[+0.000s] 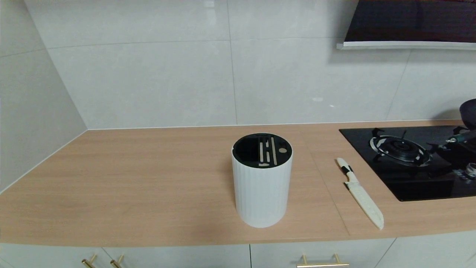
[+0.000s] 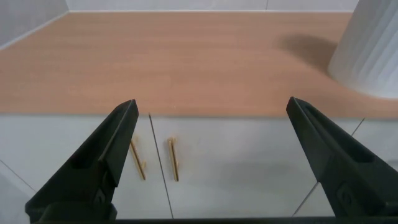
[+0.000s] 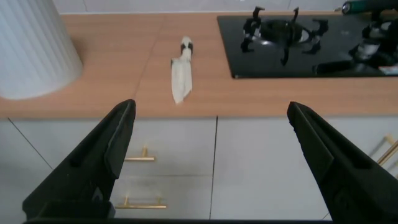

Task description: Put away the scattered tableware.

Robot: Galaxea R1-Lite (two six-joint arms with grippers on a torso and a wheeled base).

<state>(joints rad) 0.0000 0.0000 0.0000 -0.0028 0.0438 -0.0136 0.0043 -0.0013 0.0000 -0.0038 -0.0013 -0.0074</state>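
A white ribbed cylindrical knife holder (image 1: 262, 180) with a black slotted top stands on the wooden counter (image 1: 148, 178), near its front edge. A white knife (image 1: 360, 192) with a black band on its handle lies flat to the right of the holder, blade toward the counter's front. The knife (image 3: 181, 70) and holder (image 3: 34, 46) also show in the right wrist view, and the holder's base (image 2: 368, 46) in the left wrist view. My left gripper (image 2: 211, 109) is open, held in front of the cabinet doors below the counter's edge. My right gripper (image 3: 211, 109) is open too, low before the cabinets.
A black gas hob (image 1: 412, 156) with a burner grate fills the counter's right end, with a dark pan (image 1: 469, 111) at the far right. A range hood (image 1: 409, 24) hangs above. Cabinet doors with gold handles (image 1: 321, 262) sit under the counter. A tiled wall bounds the back and left.
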